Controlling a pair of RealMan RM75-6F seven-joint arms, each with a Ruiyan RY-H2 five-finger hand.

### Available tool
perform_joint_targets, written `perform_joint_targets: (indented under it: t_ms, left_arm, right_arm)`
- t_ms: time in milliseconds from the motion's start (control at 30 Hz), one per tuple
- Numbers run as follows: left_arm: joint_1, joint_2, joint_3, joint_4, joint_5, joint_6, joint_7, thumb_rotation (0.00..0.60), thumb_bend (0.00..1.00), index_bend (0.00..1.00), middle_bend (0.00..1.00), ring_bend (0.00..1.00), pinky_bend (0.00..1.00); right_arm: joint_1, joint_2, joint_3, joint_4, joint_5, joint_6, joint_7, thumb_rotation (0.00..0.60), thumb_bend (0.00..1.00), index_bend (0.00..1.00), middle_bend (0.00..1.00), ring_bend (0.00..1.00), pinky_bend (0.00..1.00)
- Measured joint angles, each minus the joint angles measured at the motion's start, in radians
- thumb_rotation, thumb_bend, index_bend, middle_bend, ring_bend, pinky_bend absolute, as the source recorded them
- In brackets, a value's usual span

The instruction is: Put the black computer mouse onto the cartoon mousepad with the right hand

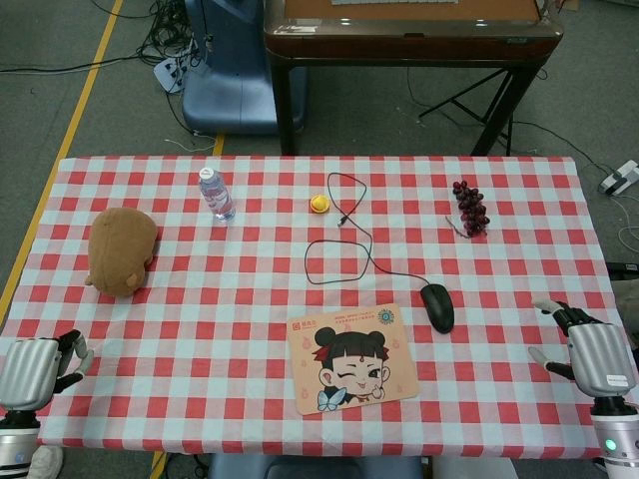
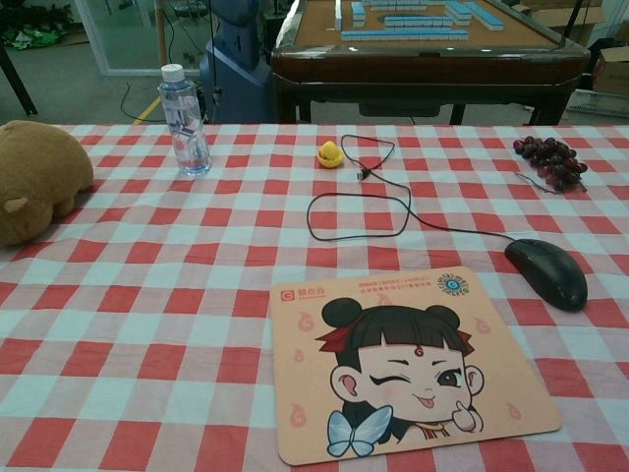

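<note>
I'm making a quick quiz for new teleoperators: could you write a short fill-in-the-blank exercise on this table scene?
1. The black computer mouse lies on the tablecloth to the ____ of the cartoon mousepad, seen from the head view.
2. The dark fruit near the table's far right corner is a bunch of ____.
3. The water bottle stands ____.
4. The right hand holds ____.

Missing words: right; grapes; upright; nothing

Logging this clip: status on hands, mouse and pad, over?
Left hand and right hand empty at table edge. Black mouse on cloth, right of mousepad, not on it. Path clear.
</note>
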Motion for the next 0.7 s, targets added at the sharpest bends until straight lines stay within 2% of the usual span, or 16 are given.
perform_joint_targets:
  t_ms: [267,400,500,567,700]
  left_arm:
    - [0.006,0.003,0.005,-0.003,0.002,0.006,-0.001,0.6,0.57,0.56,0.9,0.82,1.0]
    - [0.007,0.004,0.004,-0.005,0.003,0.008,-0.005,0.6,0.57,0.56,0.9,0.82,1.0]
    - [0.007,0.005,0.004,-0.005,0.001,0.005,-0.011,0.6,0.57,0.56,0.9,0.82,1.0]
    - [0.008,0.007,0.004,-0.005,0.0,0.005,-0.018,0.6,0.57,0.56,0.9,0.82,1.0]
    - [0.009,0.014,0.003,-0.007,0.001,0.009,-0.032,0.6,0.57,0.56,0.9,0.82,1.0]
  right_arm:
    - [0.005,-0.009,0.007,0.001,0.013,-0.011,-0.008,0.6,0.01,0.28,0.38,0.43,0.66]
    - [0.011,-0.019,0.017,0.003,0.029,-0.018,-0.009,0.6,0.0,0.28,0.43,0.43,0.68]
    - [0.013,-0.042,0.037,0.006,0.052,-0.01,-0.014,0.6,0.0,0.28,0.52,0.51,0.77]
    - [0.015,-0.059,0.048,0.011,0.058,0.0,-0.027,0.6,0.0,0.28,0.61,0.59,0.84]
    - [0.03,-0.093,0.067,0.021,0.062,0.008,-0.076,0.6,0.0,0.36,0.78,0.74,0.96]
